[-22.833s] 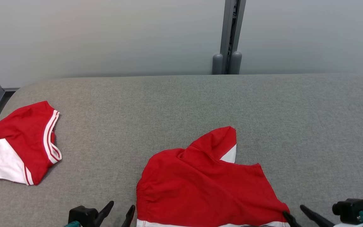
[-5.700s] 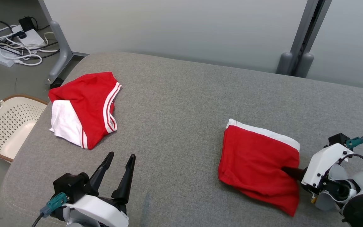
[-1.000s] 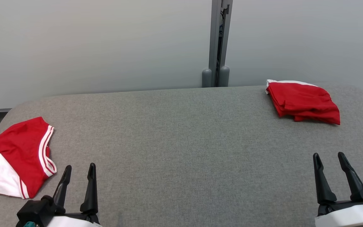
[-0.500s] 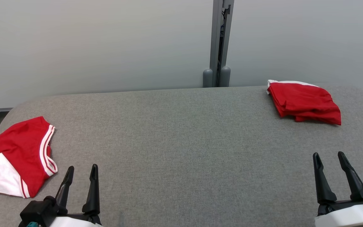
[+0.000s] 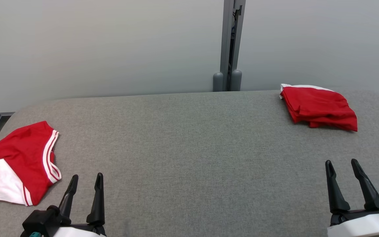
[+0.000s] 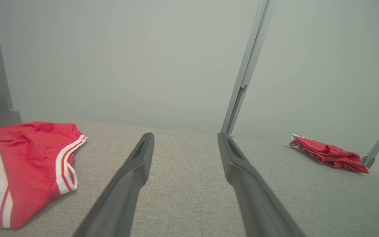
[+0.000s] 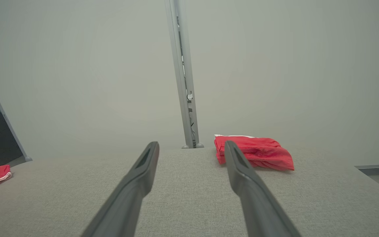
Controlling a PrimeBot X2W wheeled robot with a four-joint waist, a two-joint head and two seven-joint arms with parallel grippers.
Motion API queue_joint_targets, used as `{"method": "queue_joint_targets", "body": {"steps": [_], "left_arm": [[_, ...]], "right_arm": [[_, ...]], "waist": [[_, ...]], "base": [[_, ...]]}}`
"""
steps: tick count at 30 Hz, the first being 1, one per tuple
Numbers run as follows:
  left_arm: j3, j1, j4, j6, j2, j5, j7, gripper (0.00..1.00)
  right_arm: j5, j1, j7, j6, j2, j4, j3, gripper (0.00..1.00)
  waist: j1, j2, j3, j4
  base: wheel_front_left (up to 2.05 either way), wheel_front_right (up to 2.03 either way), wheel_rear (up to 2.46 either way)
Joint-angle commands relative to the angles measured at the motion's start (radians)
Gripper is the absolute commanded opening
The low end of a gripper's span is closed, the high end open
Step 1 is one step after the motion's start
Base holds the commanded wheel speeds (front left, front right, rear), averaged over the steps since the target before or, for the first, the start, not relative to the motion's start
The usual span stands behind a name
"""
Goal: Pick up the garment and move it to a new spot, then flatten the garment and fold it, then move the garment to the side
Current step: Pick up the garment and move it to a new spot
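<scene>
Your left pincer (image 5: pixel 87 176) and right pincer (image 5: pixel 341 162) gape empty; the folded garment (image 5: pixel 317 107) lies at the desk's (image 5: pixel 189 148) far right.

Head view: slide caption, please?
Left gripper and right gripper open, empty; folded red garment set far right, red-and-white garment at left.

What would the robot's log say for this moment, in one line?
folded red garment: set aside, far right of grey surface | red-and-white garment: near left | left gripper: open, empty | right gripper: open, empty
</scene>
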Motion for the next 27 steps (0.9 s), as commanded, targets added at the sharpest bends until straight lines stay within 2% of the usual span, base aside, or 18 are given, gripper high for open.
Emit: {"method": "queue_joint_targets", "body": {"steps": [1, 9, 27], "left_arm": [[0.004, -0.015, 0.003, -0.005, -0.001, 0.008, 0.0, 1.0], [0.013, -0.025, 0.021, -0.01, 0.002, 0.023, 0.0, 1.0], [0.034, -0.018, 0.039, 0.008, 0.03, 0.032, 0.003, 1.0]], "right_arm": [[0.003, 0.008, -0.003, 0.0, 0.001, 0.002, -0.003, 1.0], [0.01, 0.006, -0.003, 0.0, 0.002, 0.013, 0.014, 1.0], [0.023, 0.005, -0.004, 0.0, 0.012, 0.026, 0.069, 1.0]], "waist": [[0.0, -0.0001, 0.001, 0.006], [0.0, -0.0001, -0.002, 0.079], [0.0, -0.0001, -0.021, 0.345]], "base": [[0.0, 0.0, 0.0], [0.0, 0.0, 0.0], [0.0, 0.0, 0.0]]}}
